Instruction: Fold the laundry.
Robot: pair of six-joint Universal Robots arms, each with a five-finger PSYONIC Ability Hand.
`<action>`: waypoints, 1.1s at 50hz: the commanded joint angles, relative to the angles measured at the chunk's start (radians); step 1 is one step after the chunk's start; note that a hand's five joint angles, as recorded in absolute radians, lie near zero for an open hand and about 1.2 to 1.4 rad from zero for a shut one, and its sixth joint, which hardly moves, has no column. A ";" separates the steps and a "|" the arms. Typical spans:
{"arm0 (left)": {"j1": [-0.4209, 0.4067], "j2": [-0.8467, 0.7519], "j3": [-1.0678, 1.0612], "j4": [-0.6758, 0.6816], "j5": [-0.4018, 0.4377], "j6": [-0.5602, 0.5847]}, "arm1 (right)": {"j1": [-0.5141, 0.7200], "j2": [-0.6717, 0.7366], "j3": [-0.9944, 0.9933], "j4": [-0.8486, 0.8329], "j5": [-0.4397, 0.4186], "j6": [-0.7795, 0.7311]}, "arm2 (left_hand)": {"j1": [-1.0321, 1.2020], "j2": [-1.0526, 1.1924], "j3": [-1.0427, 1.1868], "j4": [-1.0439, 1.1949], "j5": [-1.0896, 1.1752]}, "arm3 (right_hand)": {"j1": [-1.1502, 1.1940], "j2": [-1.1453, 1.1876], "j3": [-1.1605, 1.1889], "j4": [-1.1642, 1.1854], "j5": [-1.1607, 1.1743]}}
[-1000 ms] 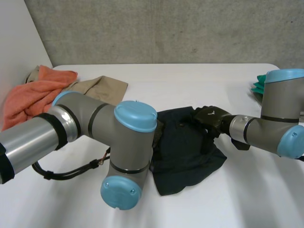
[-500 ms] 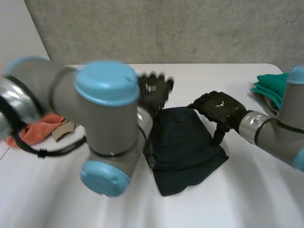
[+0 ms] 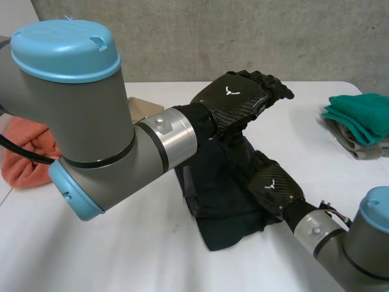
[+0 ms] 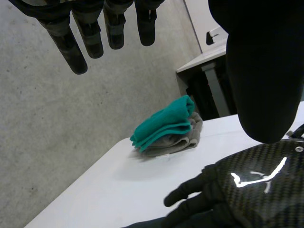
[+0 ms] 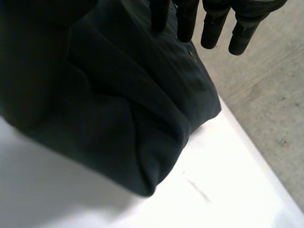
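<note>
On the near part of the white table (image 3: 152, 255), the right hand (image 3: 275, 187) lies on the right edge of a dark navy cloth garment (image 3: 216, 194) that lies fairly flat at the table's middle. In the right wrist view its fingers (image 5: 211, 28) are straight and a little apart, pointing down at the garment's folds and clamped on nothing. Just beyond, the left hand (image 3: 234, 100) hangs above the far side of the garment, clear of the cloth; its fingers (image 4: 71, 47) are straight, spread and empty. Farther off at the right edge, a folded teal cloth (image 3: 358, 112) rests on a folded grey cloth (image 3: 355, 143). At the far left lie a bunched orange towel (image 3: 24, 161) and a tan cloth (image 3: 144, 109). A grey concrete wall (image 3: 243, 36) stands behind the table.
</note>
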 commanded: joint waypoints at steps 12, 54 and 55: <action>-0.001 0.004 -0.025 0.004 -0.013 0.002 | 0.076 0.136 -0.237 -0.095 0.042 0.145 | -0.002 0.006 0.015 -0.007 -0.028 | 1.234 1.229 1.199 1.189 1.178; 0.046 0.096 -0.047 0.070 -0.044 -0.010 | -0.660 0.642 -1.168 0.055 -0.237 0.603 | -0.005 0.003 0.012 -0.010 -0.031 | 1.234 1.229 1.199 1.189 1.178; 0.046 0.096 -0.051 0.070 -0.044 -0.010 | -0.669 0.652 -1.168 0.053 -0.240 0.603 | -0.005 0.003 0.012 -0.010 -0.031 | 1.234 1.229 1.199 1.189 1.178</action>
